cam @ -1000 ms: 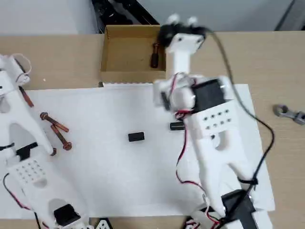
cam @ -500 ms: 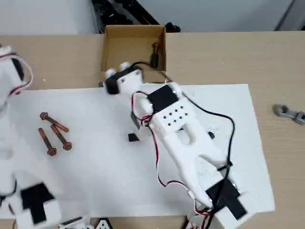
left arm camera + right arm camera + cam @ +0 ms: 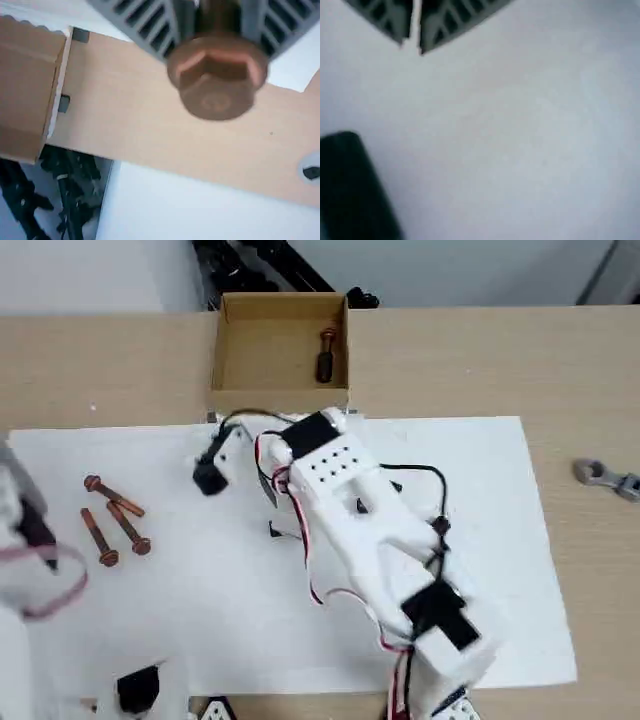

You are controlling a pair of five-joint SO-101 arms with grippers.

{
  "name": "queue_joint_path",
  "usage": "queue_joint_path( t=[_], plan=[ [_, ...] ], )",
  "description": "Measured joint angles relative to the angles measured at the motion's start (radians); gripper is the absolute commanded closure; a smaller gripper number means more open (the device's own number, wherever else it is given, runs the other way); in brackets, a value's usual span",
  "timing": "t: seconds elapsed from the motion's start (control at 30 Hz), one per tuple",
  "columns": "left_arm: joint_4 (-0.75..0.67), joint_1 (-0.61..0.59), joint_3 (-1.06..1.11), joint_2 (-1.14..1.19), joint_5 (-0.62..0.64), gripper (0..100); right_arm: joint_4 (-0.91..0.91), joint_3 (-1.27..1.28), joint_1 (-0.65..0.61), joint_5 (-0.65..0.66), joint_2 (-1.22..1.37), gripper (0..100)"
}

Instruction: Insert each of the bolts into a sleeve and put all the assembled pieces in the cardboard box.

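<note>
Held bolt: a copper-coloured hex-head metal bolt [image 3: 217, 80] is clamped in the left pincer [image 3: 216, 47], with its head facing the wrist camera.
Left pincer: ribbed grey fingers [image 3: 142, 22] press on either side of the bolt's shank. It hangs by the left edge of the white sheet, well away from the open brown cardboard box [image 3: 25, 85].
Black sleeve: a short black sleeve [image 3: 355, 190] lies on the white paper sheet [image 3: 530, 150], near the right pincer [image 3: 416, 35] but not between its fingers.
Right pincer: the fingers are drawn together to a thin slit, with nothing between them, low over the sheet.
Right arm: the white right arm [image 3: 370, 530] stretches from the near edge toward the middle of the sheet, just short of the box.
Loose bolts: three copper-coloured bolts [image 3: 115, 520] lie close together near the sheet's left edge, well apart from the right arm.
Box contents: one bolt seated in a black sleeve [image 3: 325, 353] lies against the box's right wall.
Surface: the light wooden surface [image 3: 560, 360] carries the sheet. The box stands just beyond the sheet's far edge. A small silver metal tool [image 3: 605, 476] lies on bare wood to the right.
Room: black cables and gear [image 3: 250, 265] sit behind the far edge.
</note>
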Motion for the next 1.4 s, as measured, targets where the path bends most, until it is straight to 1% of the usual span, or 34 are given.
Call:
queue_joint_path(
  t=[0.07,0.2,0.3,0.5,0.57,0.7,0.87,1.13,1.3,1.4],
  plan=[
    [0.0,0.0,0.038,-0.06,0.0,99,0.005,-0.005,0.0,0.041,0.035,99.5],
    [0.0,0.0,0.103,-0.137,0.0,99,0.008,-0.118,-0.002,0.092,0.049,99.5],
    [0.0,0.0,0.149,-0.16,0.0,99,0.011,-0.175,-0.005,0.14,0.055,99.5],
    [0.0,0.0,0.163,-0.164,0.0,99,0.025,-0.183,-0.009,0.199,0.057,99.4],
    [0.0,0.0,0.163,-0.164,0.0,99,0.025,-0.183,-0.023,0.213,0.057,98.1],
    [0.0,0.002,0.169,-0.164,0.0,99,0.025,-0.183,-0.06,0.226,0.057,92.0],
    [0.0,0.002,0.169,-0.164,0.0,99,0.025,-0.183,-0.071,0.23,0.063,91.6],
    [0.0,0.002,0.169,-0.164,0.0,99,0.025,-0.183,-0.071,0.308,0.184,91.4],
    [0.0,0.0,0.169,-0.164,0.0,99,0.006,-0.183,-0.071,0.313,0.203,85.4],
    [0.0,0.0,0.169,-0.164,0.0,99,0.005,-0.183,-0.071,0.338,0.203,84.9]
  ],
)
